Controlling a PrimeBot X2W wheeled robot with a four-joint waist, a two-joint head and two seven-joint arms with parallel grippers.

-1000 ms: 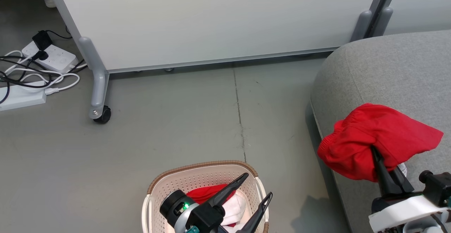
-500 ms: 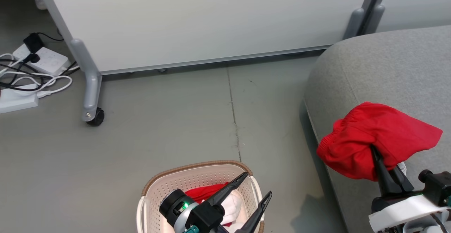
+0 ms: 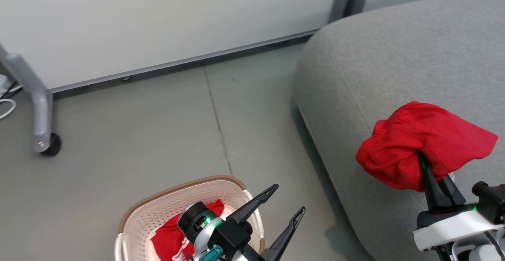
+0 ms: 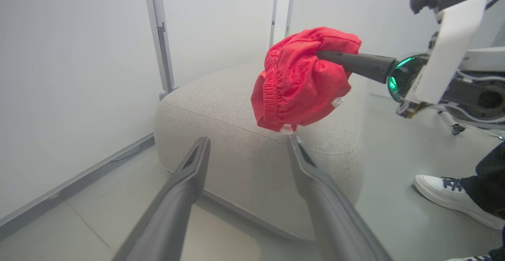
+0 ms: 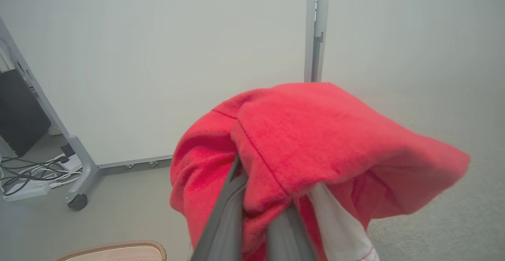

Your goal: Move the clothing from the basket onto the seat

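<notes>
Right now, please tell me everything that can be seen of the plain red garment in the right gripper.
The plain red garment is soft, knit-looking cloth bunched into a lump, with a gathered elastic band along one edge and a small white piece hanging beneath. The right gripper is shut on it, fingers partly buried in its folds. It hangs over the grey seat near the edge; whether it touches the cushion is unclear.

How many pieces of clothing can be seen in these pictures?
2. One plain red garment is held by the right tool over the seat. One red garment with white print lies in the basket; more may be hidden under it.
</notes>
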